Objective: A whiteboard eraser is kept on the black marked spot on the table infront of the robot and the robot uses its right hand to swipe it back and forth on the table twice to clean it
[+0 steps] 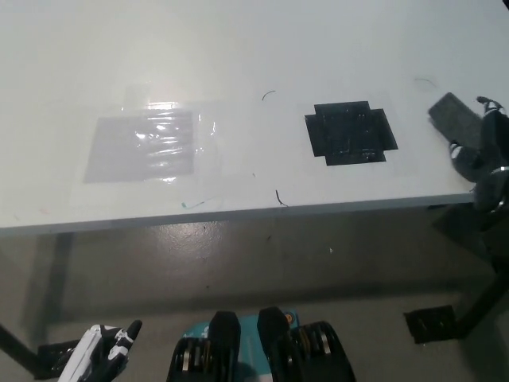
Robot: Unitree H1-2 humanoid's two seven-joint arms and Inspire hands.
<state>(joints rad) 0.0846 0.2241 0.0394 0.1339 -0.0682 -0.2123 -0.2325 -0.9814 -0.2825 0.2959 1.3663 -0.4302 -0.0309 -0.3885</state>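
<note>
Right now your eraser (455,118) is off the black marked spot (350,133): it lies on the white table (238,56) well to the right of the mark, near the table's right end. You see it as a flat, dark grey slab with a roughly rectangular outline, tilted so one corner points up and left. Its surface looks matte and plain; no finer detail can be made out.

Your right hand (487,151) is at the picture's right edge, black, coming over the table's right front corner. It sits against the eraser's right end, the fingers spread either side of that end, so the hand appears open around the eraser. Whether it grips the eraser you cannot tell, since part of the hand is cut off by the frame.

The black mark itself is bare, a squarish patch with notched corners and a slight sheen. To its left you have a glossy clear sheet (151,147) taped flat on the table, catching glare. A few thin pen strokes (280,199) lie near the front edge.

Your left hand (107,350) rests low at the lower left, white, below table level, holding nothing, fingers closed together.
</note>
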